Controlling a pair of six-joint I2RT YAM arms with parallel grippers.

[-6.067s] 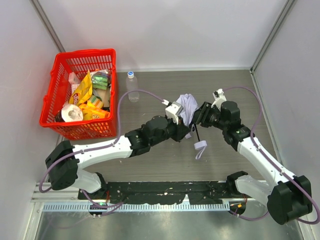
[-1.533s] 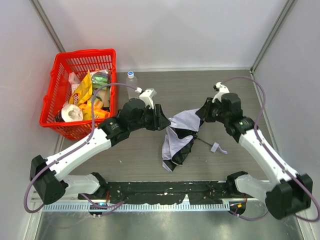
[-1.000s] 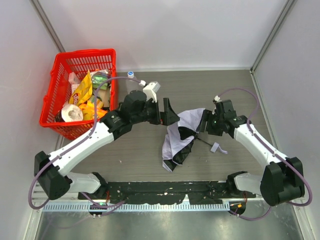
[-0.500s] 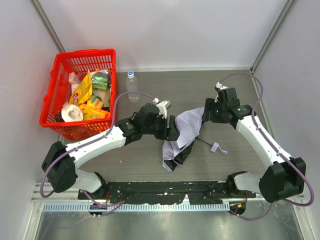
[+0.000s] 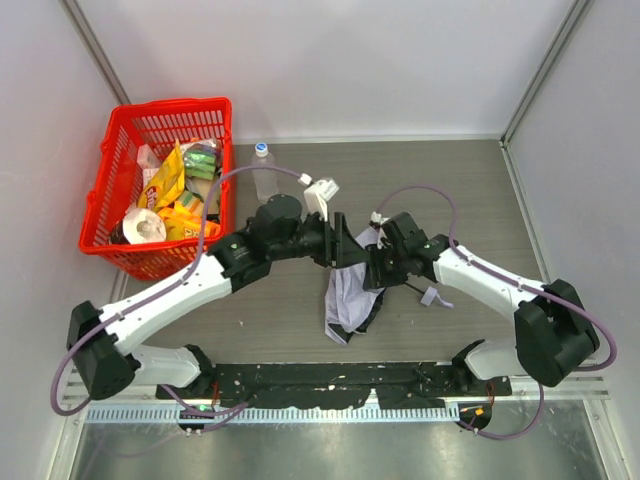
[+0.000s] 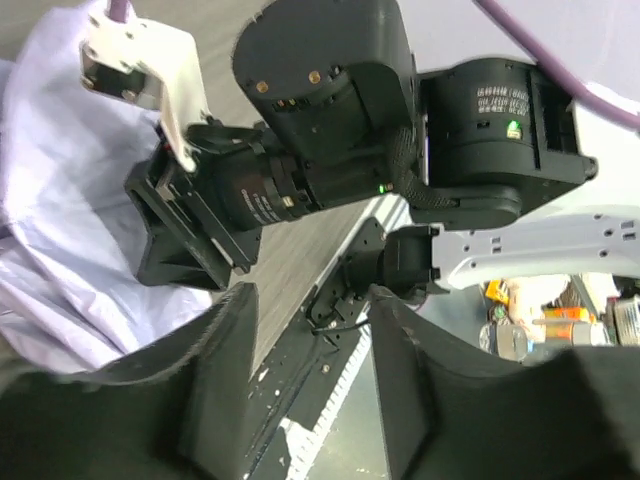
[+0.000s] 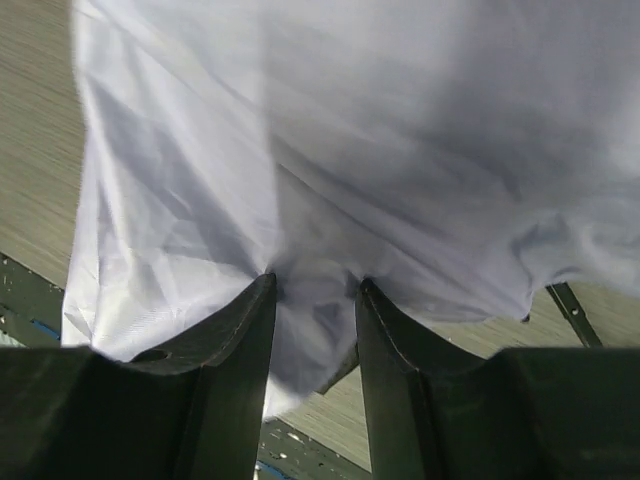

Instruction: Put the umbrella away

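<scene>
Umbrella [image 5: 348,298] lies crumpled near the middle of the table [image 5: 470,190], its canopy loose. The right gripper [image 7: 315,283] is part open over the pale fabric. The left gripper [image 6: 312,295] hangs high above the cloth, fingers spread, nothing between them.

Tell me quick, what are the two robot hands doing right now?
Left gripper: open, nothing between its fingers.
Right gripper: part open at the umbrella fabric.
</scene>
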